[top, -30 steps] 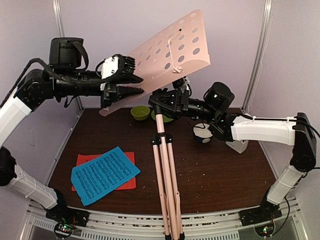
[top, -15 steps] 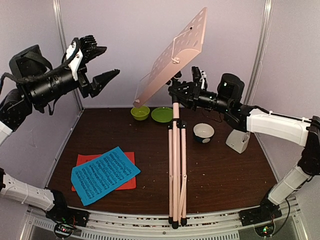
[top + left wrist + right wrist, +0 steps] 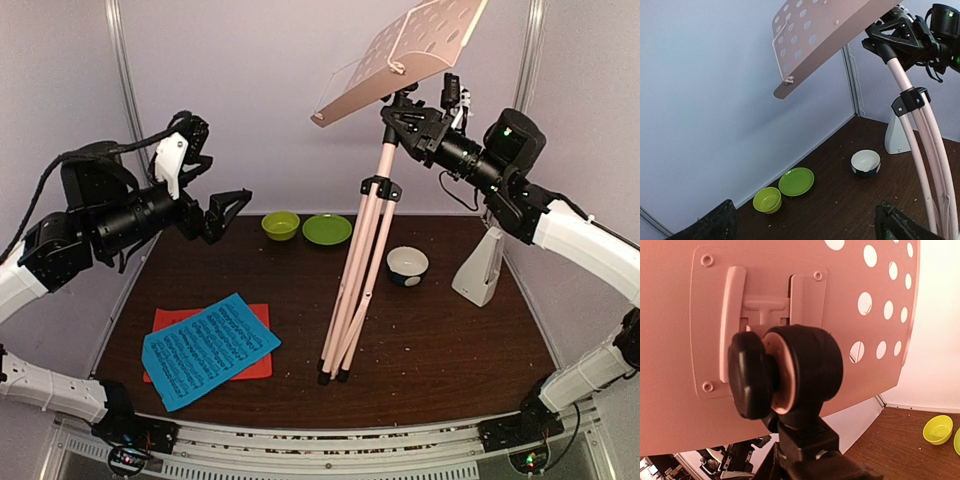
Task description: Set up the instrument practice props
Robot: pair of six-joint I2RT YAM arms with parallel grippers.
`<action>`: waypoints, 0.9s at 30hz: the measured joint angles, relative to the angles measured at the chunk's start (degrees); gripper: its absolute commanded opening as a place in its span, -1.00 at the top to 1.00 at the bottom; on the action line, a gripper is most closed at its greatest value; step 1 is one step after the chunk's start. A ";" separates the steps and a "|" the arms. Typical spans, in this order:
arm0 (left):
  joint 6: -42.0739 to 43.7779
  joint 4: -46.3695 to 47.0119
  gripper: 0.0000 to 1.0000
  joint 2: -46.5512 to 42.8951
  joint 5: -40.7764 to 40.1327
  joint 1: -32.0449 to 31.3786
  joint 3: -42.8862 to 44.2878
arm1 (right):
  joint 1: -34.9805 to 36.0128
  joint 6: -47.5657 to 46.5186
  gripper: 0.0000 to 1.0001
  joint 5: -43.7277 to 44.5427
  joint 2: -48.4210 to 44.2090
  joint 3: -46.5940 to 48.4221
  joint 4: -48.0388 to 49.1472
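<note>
While the music stand (image 3: 360, 250), legs bunched, was pinched at its head by the right gripper (image 3: 408, 118), splaying them with the spread, empty left gripper (image 3: 222, 165) was advised.

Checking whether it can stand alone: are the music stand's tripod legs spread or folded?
Folded. The music stand leans, its legs bunched together and meeting at one spot on the table.

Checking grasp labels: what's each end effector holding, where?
Right end effector grips the music stand at its black head under the desk; left end effector open, empty.
</note>
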 measured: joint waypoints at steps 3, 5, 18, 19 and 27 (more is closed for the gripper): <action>-5.20 -0.35 -0.96 0.72 0.15 0.00 -1.42 | 0.00 -0.46 1.00 -1.07 -0.04 0.07 1.40; -7.54 -0.28 -0.96 1.92 1.81 0.02 -1.75 | 0.00 -0.42 1.00 -1.97 -0.04 0.07 1.99; -15.96 10.14 -0.60 11.13 16.15 -5.64 -5.68 | 0.11 -1.05 1.00 -6.84 -0.11 2.56 5.88; -16.20 10.49 -0.57 12.09 16.31 -6.08 -5.46 | 0.28 -1.22 1.00 -6.97 -0.11 2.58 6.23; -18.14 13.79 -0.13 19.67 17.35 -8.02 -1.01 | 2.10 -2.93 1.00 -7.06 -0.11 2.62 7.13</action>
